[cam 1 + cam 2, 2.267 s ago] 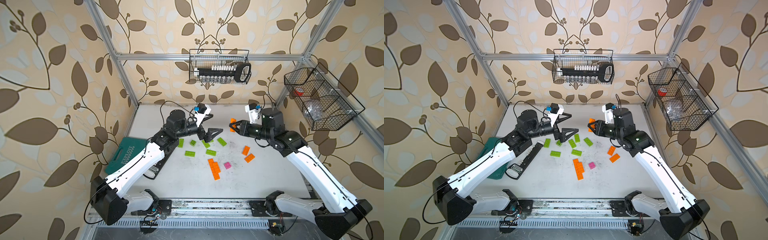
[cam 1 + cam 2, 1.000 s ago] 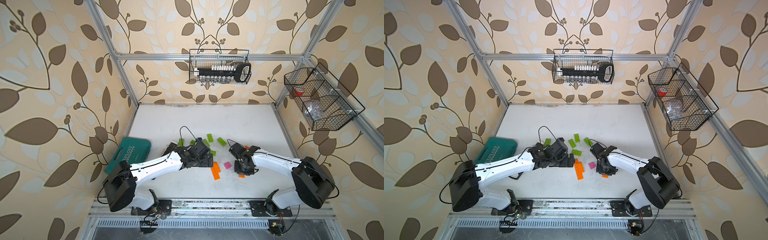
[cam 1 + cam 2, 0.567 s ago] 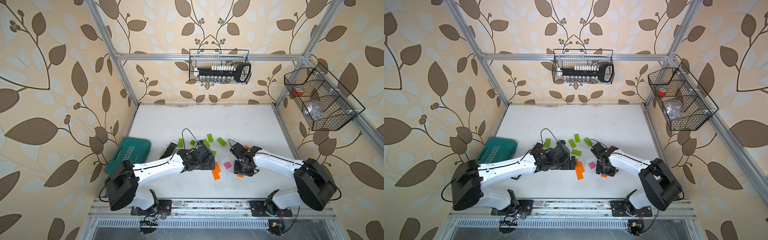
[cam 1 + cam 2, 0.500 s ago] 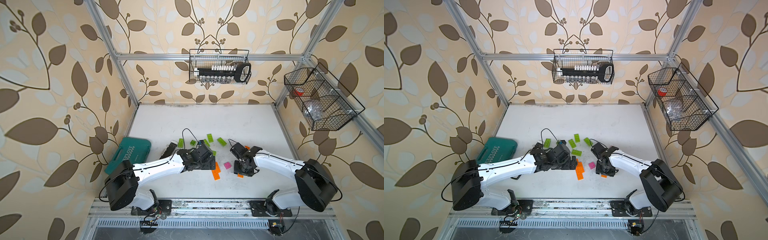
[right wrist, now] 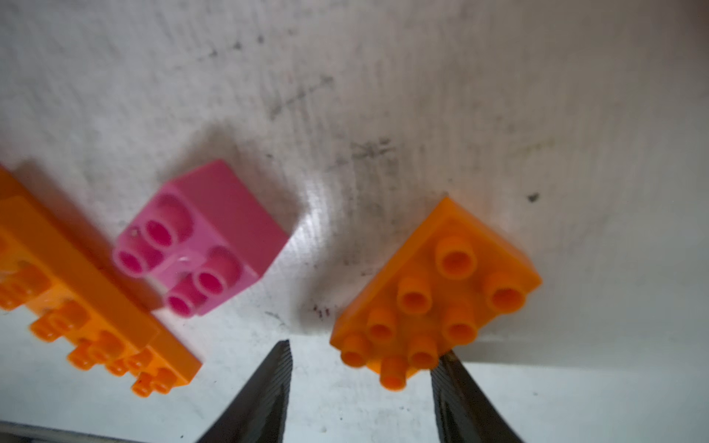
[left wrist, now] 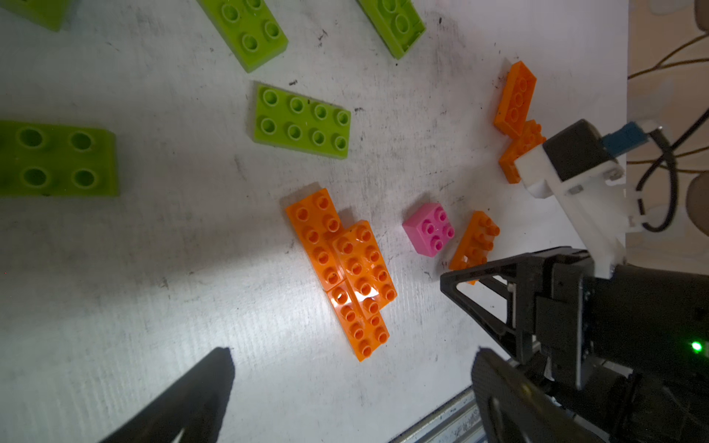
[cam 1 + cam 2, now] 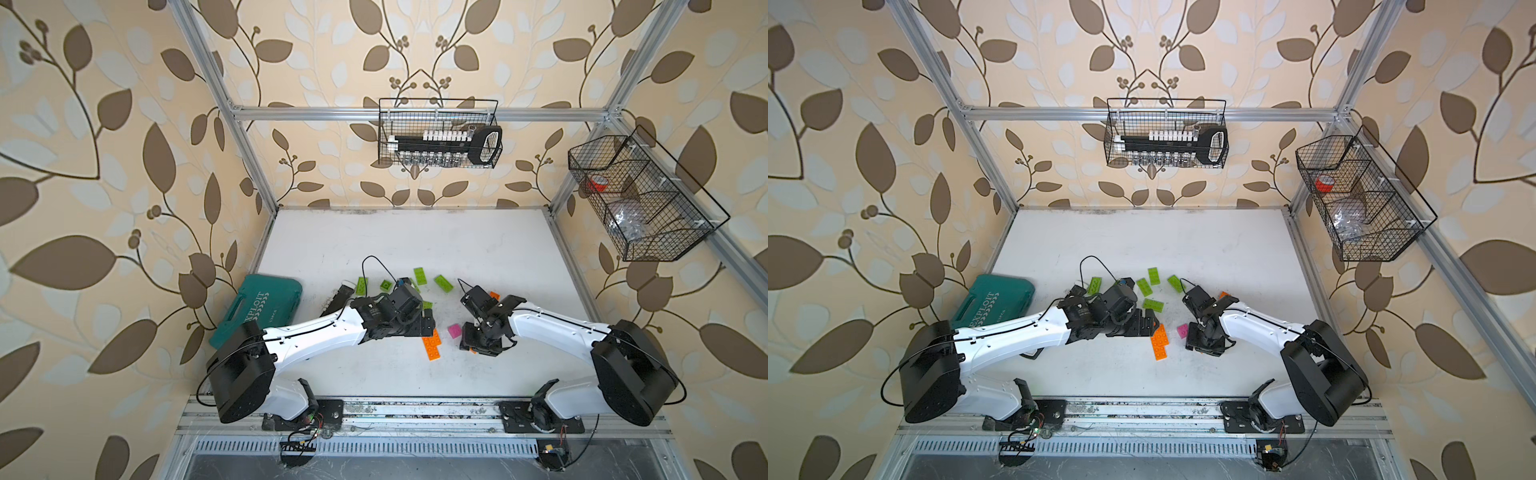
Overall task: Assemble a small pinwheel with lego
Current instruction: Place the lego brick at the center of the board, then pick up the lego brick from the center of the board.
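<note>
The left pincer (image 6: 351,354) gapes wide and empty at the end of the clump of orange bricks (image 6: 345,268) on the table (image 6: 153,268). The right pincer (image 5: 360,356) stands half spread about the tip of a lone orange brick (image 5: 437,291) beside the pink brick (image 5: 203,237), seemingly not pinching it. The green bricks (image 6: 303,121) lie scattered nearby.

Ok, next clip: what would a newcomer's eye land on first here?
First, the clump of overlapping orange studded plastic bricks near the front middle of the white table, with the left gripper wide open over it. Close beside it sits a small pink square brick, and the open right gripper hangs at a loose orange oblong brick. Lime-green oblong bricks lie scattered farther back.
</note>
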`<control>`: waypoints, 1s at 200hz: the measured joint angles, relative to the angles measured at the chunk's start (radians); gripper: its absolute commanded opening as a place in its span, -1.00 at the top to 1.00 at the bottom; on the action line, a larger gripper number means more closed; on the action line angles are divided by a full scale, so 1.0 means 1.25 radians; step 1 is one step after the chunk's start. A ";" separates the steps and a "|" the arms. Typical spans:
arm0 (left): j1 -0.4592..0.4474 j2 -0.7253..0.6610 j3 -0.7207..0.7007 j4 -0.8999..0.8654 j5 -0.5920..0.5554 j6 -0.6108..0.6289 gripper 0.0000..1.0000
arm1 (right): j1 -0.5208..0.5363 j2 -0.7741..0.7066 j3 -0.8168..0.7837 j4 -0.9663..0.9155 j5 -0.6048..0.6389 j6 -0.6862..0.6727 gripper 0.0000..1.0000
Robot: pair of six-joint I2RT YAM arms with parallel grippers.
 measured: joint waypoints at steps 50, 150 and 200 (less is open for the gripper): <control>0.013 -0.009 -0.019 0.020 0.024 0.013 -0.98 | 0.003 -0.005 0.001 -0.001 -0.016 -0.016 0.05; -0.145 -0.009 -0.041 0.044 -0.114 0.030 -0.55 | 0.026 0.012 0.128 -0.112 0.021 -0.258 0.51; -0.145 -0.048 -0.100 0.059 -0.178 0.000 -0.55 | 0.026 0.083 0.157 -0.146 0.045 -0.337 0.54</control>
